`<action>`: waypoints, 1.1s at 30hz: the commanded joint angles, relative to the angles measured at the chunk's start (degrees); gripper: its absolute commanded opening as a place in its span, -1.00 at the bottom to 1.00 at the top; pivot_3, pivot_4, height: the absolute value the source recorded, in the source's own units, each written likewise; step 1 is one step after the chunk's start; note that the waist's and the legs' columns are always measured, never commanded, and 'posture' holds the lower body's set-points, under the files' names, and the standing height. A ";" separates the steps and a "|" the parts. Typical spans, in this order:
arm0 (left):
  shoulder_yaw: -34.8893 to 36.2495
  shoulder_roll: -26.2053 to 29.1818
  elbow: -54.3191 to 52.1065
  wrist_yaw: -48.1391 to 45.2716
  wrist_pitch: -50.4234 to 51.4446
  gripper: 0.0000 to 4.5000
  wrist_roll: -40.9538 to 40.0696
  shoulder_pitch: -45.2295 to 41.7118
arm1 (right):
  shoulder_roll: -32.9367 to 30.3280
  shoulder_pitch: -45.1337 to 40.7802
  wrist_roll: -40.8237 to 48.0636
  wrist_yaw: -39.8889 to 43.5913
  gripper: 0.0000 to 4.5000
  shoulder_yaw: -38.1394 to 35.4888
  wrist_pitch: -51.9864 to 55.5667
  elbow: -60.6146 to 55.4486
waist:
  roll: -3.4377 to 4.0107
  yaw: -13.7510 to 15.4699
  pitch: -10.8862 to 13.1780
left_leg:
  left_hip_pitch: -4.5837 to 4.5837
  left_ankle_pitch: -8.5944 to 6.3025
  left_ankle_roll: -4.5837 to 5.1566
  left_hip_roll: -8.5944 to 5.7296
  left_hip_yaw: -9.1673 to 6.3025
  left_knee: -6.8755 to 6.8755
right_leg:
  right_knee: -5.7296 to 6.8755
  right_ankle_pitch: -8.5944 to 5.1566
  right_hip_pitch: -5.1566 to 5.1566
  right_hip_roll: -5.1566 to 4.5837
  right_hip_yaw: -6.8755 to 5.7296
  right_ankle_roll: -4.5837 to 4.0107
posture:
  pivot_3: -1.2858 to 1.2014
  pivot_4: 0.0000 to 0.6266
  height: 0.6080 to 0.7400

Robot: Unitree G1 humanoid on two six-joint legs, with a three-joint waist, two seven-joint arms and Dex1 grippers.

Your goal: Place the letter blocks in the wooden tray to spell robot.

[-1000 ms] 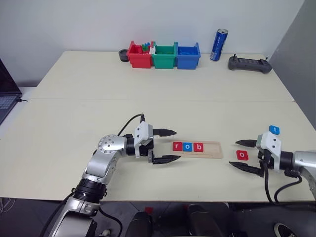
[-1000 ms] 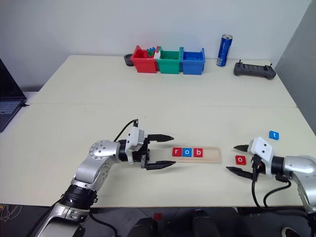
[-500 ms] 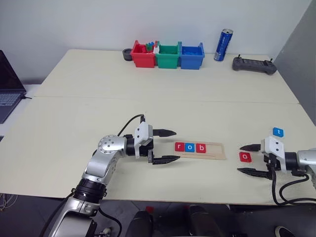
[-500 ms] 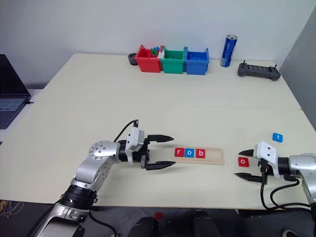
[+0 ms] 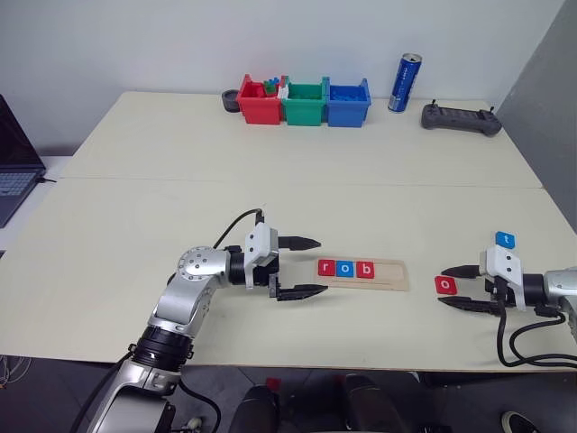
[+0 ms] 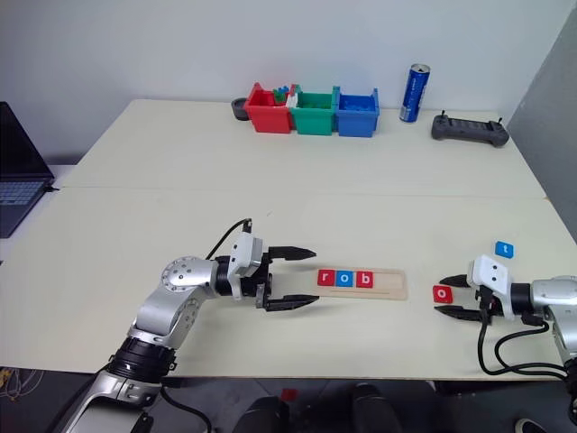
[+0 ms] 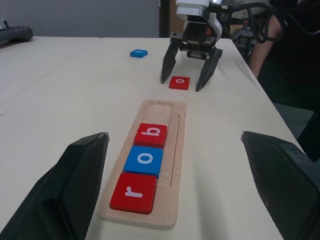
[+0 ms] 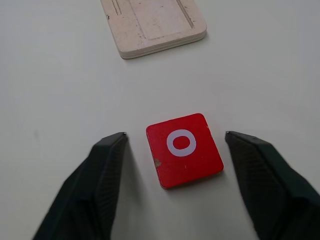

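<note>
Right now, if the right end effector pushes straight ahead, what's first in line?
Most likely the red o block: it lies on the table between the open fingers of the right end effector, untouched. Beyond it is the near end of the wooden tray. Finger height above the table is unclear.

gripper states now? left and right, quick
Left gripper: open, holding nothing, beside the wooden tray.
Right gripper: open, fingers either side of the red o block, not touching it.
</note>
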 commanded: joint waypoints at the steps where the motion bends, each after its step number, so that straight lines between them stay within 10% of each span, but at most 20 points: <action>1: 0.47 0.29 -2.02 -0.39 -0.79 1.00 -0.51 -0.31 | 0.12 -1.05 -0.66 -1.52 -0.19 -0.73 -0.35 0.86 | 0.00 -0.03 0.00 | 0.00 0.00 0.00 0.00 0.00 0.01 | 0.01 0.00 0.00 0.00 0.00 0.00 | 0.03 -0.52 1.00; 13: 0.65 0.66 -2.07 -0.37 -1.33 1.00 -0.41 0.09 | 7.01 -7.88 4.23 -5.35 -0.31 2.16 13.86 -16.41 | 0.02 -0.43 -0.01 | -0.02 0.00 -0.01 0.02 -0.08 0.01 | 0.07 0.00 -0.04 0.03 -0.04 0.00 | 0.03 -0.52 1.00; 33: 1.31 2.12 -5.47 1.82 0.09 1.00 -0.83 2.52 | 11.14 -11.90 -0.38 -1.84 -0.31 9.15 7.89 -9.36 | 0.03 -0.35 0.00 | -0.04 0.00 0.00 0.02 -0.11 -0.02 | 0.05 0.00 -0.06 0.01 -0.09 -0.01 | 0.03 -0.52 1.00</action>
